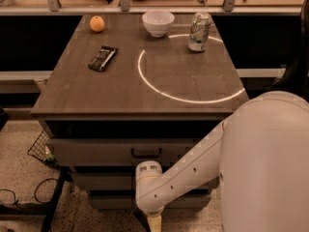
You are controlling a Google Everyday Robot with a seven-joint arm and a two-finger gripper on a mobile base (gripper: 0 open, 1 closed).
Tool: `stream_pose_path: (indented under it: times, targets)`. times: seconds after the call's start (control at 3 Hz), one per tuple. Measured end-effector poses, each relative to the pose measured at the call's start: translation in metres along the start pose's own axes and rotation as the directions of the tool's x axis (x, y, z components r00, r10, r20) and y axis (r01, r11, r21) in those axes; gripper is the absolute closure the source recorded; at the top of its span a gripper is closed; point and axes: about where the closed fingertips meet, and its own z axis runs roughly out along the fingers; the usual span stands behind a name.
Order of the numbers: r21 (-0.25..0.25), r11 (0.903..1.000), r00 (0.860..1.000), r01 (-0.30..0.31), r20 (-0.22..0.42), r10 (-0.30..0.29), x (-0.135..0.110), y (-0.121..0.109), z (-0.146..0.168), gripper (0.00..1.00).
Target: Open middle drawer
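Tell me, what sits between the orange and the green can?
The white bowl, at the back of the tabletop, in the camera view. The gripper hangs low in front of the cabinet.

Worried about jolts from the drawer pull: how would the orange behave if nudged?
The orange is round, so it would likely roll; it sits near the cabinet top's far edge. It looks firm, hardly fragile. The gripper hangs low at the cabinet's front, away from the orange.
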Motion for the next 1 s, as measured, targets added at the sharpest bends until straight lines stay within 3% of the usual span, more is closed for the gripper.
stream_pose_path:
  times: [0.67,1.0]
  targets:
    - [-0.007,1.0000,1.000,-0.005,0.021,0.005,0.0017,-0.0032,0.0030,0.40]
    - [-0.009,0.9999,1.000,-0.005,0.020,0.005,0.0022,-0.0022,0.0038,0.71]
